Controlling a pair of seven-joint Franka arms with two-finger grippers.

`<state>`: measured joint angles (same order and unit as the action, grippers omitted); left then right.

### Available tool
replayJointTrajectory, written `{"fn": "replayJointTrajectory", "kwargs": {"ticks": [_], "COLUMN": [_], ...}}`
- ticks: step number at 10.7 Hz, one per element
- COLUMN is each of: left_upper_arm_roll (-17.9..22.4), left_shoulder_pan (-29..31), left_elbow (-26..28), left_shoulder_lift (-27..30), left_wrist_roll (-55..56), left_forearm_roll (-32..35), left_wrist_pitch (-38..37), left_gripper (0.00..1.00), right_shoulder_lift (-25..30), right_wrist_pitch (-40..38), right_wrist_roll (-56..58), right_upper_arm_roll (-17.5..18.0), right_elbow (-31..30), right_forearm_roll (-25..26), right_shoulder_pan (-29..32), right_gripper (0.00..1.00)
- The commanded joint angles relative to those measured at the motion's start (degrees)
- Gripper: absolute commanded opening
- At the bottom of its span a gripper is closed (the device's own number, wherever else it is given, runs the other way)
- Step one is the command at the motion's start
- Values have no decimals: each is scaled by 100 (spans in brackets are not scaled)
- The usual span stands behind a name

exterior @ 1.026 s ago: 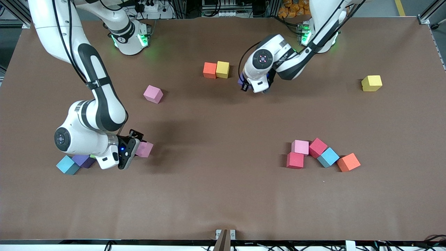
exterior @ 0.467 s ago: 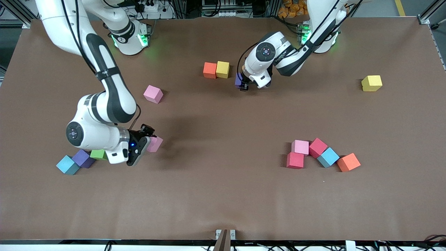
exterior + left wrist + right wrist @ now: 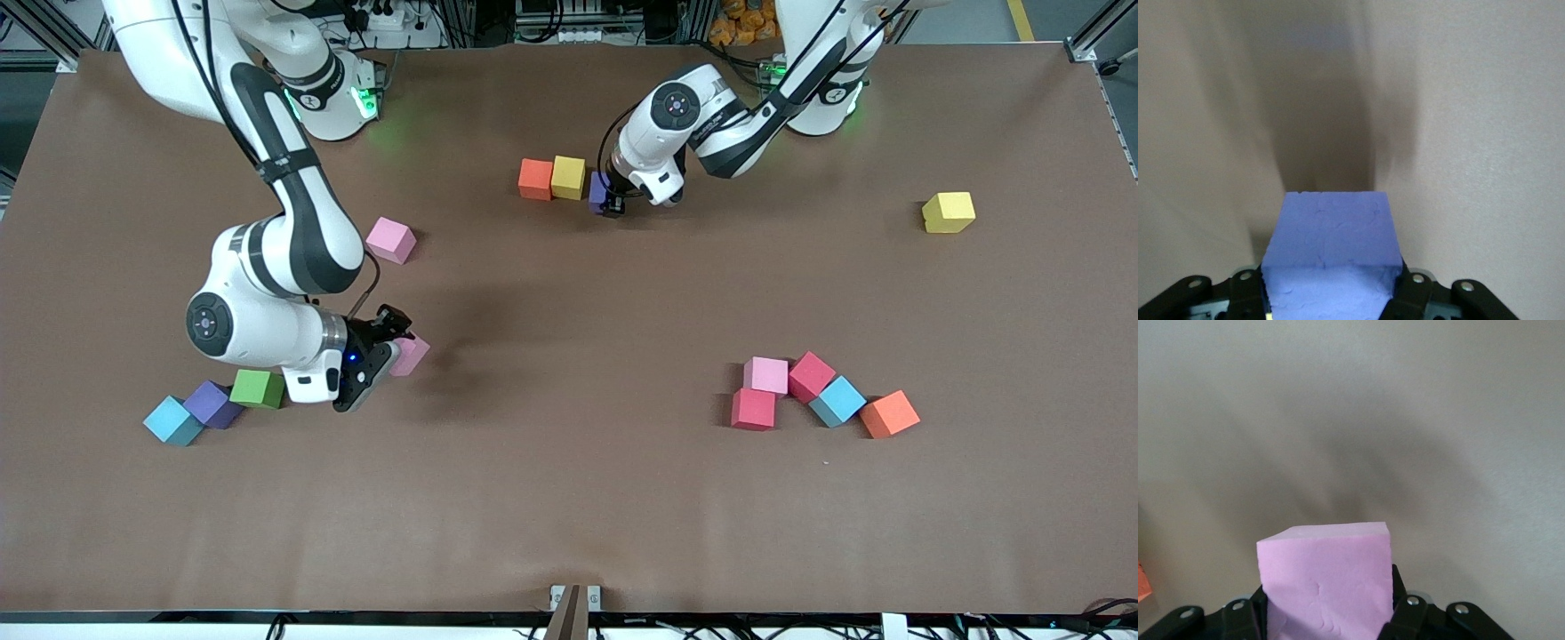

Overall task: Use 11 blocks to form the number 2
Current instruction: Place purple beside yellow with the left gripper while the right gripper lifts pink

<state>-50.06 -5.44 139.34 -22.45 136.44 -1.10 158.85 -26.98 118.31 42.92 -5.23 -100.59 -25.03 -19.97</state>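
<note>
A brown paper-like sheet (image 3: pixel 569 498) covered the whole table, and at its 12 o'clock edge stood the two arm bases with green lights, cables and metal frames.

Some things were hard to see. In the front view the purple block (image 3: pixel 597 192) held by the left gripper (image 3: pixel 610 203) showed only as a narrow strip, because the wrist covered the rest. It was just beside the yellow block (image 3: pixel 568 177), at that block's 4 o'clock. The left wrist view showed the same purple block (image 3: pixel 1331 257) clamped between the black fingers (image 3: pixel 1410 293), with its lower part cut off by the frame edge. The right gripper (image 3: pixel 391 347) was closed on a pink block (image 3: pixel 410 355) over the sheet, and the fingers hid part of it. In the right wrist view this pink block (image 3: pixel 1328 583) filled the lower middle, and a small orange corner (image 3: pixel 1142 581) was cut off at the edge.

The number 2 was not formed; the blocks lay in groups. An orange block (image 3: pixel 535 179) touched the yellow one near 12 o'clock. A loose pink block (image 3: pixel 391 240) lay at 10 o'clock. At 8 o'clock stood a light blue block (image 3: pixel 172 420), a second purple block (image 3: pixel 212 404) and a green block (image 3: pixel 258 388) in a row. At 4 o'clock lay a cluster: a pink cube (image 3: pixel 765 375), two red cubes (image 3: pixel 753 409), a light blue cube (image 3: pixel 837 400) and an orange cube (image 3: pixel 889 413). A lone yellow cube (image 3: pixel 948 212) lay at 2 o'clock.
</note>
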Motion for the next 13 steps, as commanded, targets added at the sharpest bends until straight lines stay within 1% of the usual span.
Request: {"fn": "replayJointTrajectory", "kwargs": {"ticks": [1, 4, 6, 8, 11, 13], "left_upper_arm_roll": [-56, -56, -56, -56, -56, -56], "left_shoulder_pan": [26, -9, -97, -168, -256, -264], "left_elbow": [216, 225, 216, 225, 216, 207], "left_shoulder_lift": [188, 83, -92, -111, -190, -295], "left_wrist_roll": [67, 111, 120, 146, 146, 146], "left_forearm_roll": [-127, -127, -136, -136, -136, -127], "left_wrist_pitch": [207, 444, 734, 753, 761, 814], "left_gripper": [44, 44, 45, 46, 48, 54], "right_shoulder_lift": [281, 343, 361, 361, 369, 431], "right_wrist_pitch": [61, 44, 35, 26, 26, 87], "right_wrist_roll": [-205, -521, -583, -592, -653, -829], "right_upper_arm_roll": [-40, -127, -329, -540, -637, -664], "right_elbow": [-295, -295, -295, -304, -347, -435], "right_forearm_roll": [16, 24, 42, 42, 42, 42], "right_shoulder_pan": [-112, -270, -472, -683, -815, -955], "right_gripper": [33, 33, 33, 33, 33, 34]}}
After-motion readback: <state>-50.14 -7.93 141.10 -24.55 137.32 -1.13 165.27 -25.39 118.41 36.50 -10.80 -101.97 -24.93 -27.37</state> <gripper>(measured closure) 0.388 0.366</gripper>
